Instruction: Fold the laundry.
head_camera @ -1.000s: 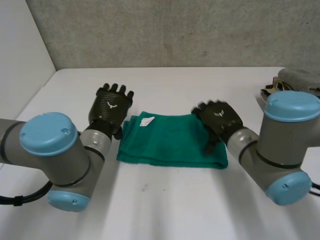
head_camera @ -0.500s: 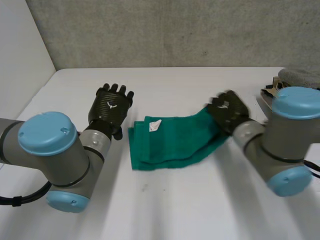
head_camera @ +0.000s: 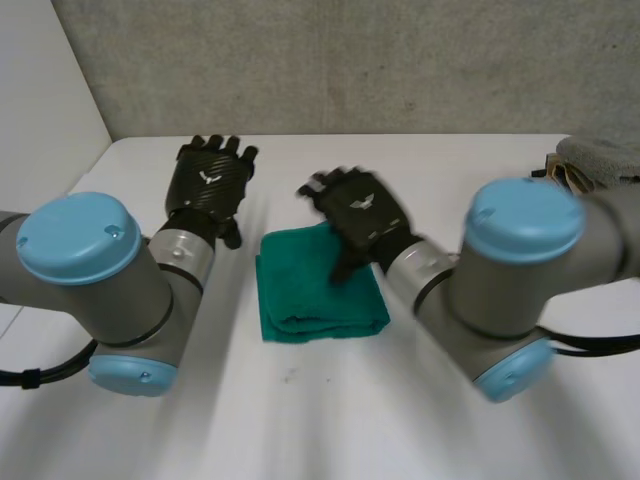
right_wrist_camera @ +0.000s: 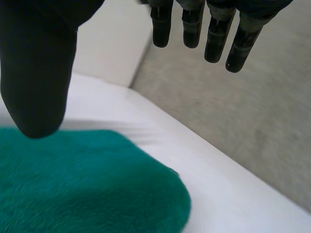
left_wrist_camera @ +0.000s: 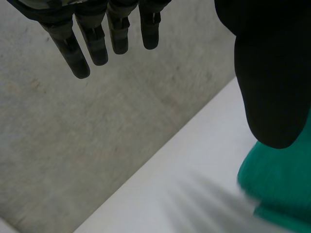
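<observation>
Head view: cloth (head_camera: 312,292) is folded into a compact green square, dead centre on the table (head_camera: 330,420), layered edges showing on its 6 o'clock side. Left hand (head_camera: 208,187) sits at the cloth's 10 o'clock, off the fabric, back up, fingers (head_camera: 232,148) straight and slightly spread, holding nothing. Right hand (head_camera: 362,213) is over the cloth's 1 o'clock corner, back up, thumb (head_camera: 345,266) pointing down over the green; can't tell if it touches. Its fingers reach toward 11 o'clock, blurred, not curled round anything. Grey pile (head_camera: 598,158) sits at the table's 3 o'clock edge, well apart from the cloth. Grey wall (head_camera: 350,60) stands behind. Left wrist view: left hand (left_wrist_camera: 272,73) is open, fingers (left_wrist_camera: 80,53) straight and side by side against the wall (left_wrist_camera: 73,145), empty. Cloth (left_wrist_camera: 284,194) lies past the thumb tip, beside the hand rather than under the fingers, with bare table (left_wrist_camera: 194,184) between it and the wall. Right wrist view: right hand (right_wrist_camera: 39,63) is open, fingers (right_wrist_camera: 194,26) straight, nothing pinched. Cloth (right_wrist_camera: 87,189) lies under the palm and thumb, its rounded edge ending short of the fingertips. White table (right_wrist_camera: 228,194) runs beyond that edge, then the wall (right_wrist_camera: 252,107).
</observation>
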Robot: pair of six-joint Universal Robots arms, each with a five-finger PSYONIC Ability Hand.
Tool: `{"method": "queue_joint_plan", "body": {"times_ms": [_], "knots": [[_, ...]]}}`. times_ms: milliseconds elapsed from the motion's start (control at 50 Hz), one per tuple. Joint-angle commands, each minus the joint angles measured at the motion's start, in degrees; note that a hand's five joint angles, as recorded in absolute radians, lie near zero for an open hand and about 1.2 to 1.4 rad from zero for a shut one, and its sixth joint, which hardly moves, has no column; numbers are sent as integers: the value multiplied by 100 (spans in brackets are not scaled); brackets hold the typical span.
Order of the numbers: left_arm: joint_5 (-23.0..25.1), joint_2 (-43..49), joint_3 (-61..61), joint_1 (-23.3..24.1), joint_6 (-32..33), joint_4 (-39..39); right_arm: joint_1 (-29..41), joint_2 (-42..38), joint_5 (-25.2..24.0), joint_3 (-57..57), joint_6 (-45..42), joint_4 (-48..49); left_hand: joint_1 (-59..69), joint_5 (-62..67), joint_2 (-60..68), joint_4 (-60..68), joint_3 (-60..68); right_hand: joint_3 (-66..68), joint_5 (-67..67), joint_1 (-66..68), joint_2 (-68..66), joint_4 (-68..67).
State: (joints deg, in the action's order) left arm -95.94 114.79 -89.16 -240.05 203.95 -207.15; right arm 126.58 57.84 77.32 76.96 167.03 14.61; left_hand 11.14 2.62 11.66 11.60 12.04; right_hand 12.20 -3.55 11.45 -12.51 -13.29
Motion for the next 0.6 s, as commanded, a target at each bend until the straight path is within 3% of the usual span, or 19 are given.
{"method": "queue_joint_plan", "body": {"times_ms": [20,280,380,520,600], "knots": [[58,184,460,617,-909,358,-502,316,81,-216,1016,-968,76,-72,23,29,-15,-220,355,-145,251,329],[-258,1476,1436,749,-998,1826,-591,-1590,12,-2025,981,-2418,395,247,343,349,305,-220,355,-145,251,329],[-416,1783,1559,679,-376,2318,-565,-2066,-147,-2431,902,-2700,379,231,326,332,288,-220,355,-145,251,329],[-346,1793,1489,608,-101,2398,-547,-2146,-59,-2511,67,-2762,329,180,276,282,238,-220,355,-145,251,329],[-302,1557,1542,643,-110,2346,-547,-1716,-42,-2370,-188,-2709,78,-70,25,31,-13,-220,355,-145,251,329]]}}
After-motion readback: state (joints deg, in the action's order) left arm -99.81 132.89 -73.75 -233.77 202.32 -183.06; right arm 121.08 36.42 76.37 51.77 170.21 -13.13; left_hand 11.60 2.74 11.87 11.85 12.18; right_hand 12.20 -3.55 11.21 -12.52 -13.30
